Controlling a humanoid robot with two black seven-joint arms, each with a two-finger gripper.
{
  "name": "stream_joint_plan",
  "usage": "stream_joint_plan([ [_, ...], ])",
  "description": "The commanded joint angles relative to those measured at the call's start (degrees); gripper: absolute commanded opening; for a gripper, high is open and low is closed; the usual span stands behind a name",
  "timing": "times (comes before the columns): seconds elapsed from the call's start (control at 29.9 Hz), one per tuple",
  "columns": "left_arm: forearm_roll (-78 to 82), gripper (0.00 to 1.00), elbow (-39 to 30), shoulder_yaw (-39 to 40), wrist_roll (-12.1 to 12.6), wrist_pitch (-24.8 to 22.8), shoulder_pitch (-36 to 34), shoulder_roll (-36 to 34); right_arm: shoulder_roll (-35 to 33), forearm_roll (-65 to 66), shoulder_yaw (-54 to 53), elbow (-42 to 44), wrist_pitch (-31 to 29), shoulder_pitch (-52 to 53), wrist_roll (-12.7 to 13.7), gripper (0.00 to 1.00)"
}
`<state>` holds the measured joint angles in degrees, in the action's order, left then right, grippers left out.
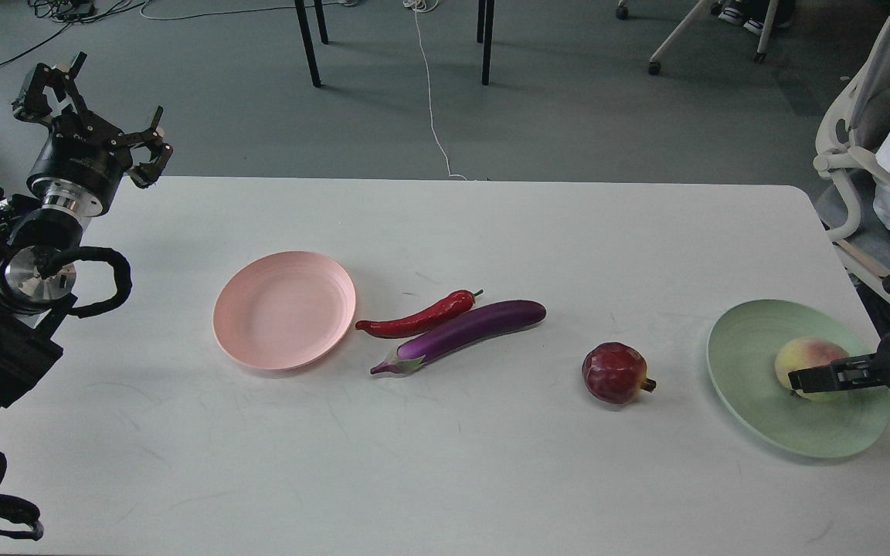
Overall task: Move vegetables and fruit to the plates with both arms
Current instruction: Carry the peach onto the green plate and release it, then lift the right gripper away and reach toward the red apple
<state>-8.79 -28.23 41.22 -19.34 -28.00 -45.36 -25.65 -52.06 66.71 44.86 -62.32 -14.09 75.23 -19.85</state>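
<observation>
The peach (808,363) sits on the green plate (754,401), with the right hand (804,378) at it, grip unclear. The pomegranate (613,373) on the surface (445,479) looks hard, rollable; grasp across its middle. The left hand (97,123) hangs released

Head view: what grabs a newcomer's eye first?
Probably the purple eggplant and red chili lying side by side mid-table, just right of the empty pink plate. Further right, a dark red pomegranate sits alone on the table. At the far right, the right gripper is at the peach on the green plate.
</observation>
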Motion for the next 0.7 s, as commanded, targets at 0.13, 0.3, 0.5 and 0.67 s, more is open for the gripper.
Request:
stream_joint_plan([
  [0.13, 0.0, 0.99, 0.02, 0.0, -0.08, 0.0, 0.01, -0.1, -1.02, 0.0, -2.32, -0.61, 0.11, -0.61, -0.27, 0.9],
  [0.3, 0.0, 0.99, 0.02, 0.0, -0.26, 0.0, -0.08, -0.1, -2.6, 0.79, -2.32, -1.84, 0.91, -0.44, -0.45, 0.94],
  [0.5, 0.0, 0.99, -0.07, 0.0, -0.34, 0.0, -0.08, -0.45, -6.56, 0.88, -2.41, -4.48, 0.82, 4.03, -0.45, 0.96],
  [0.67, 0.09, 0.99, -0.16, -0.09, 0.36, 0.0, 0.0, -1.59, -8.14, -0.44, -8.45, -3.78, 0.56, 10.11, -0.36, 0.98],
])
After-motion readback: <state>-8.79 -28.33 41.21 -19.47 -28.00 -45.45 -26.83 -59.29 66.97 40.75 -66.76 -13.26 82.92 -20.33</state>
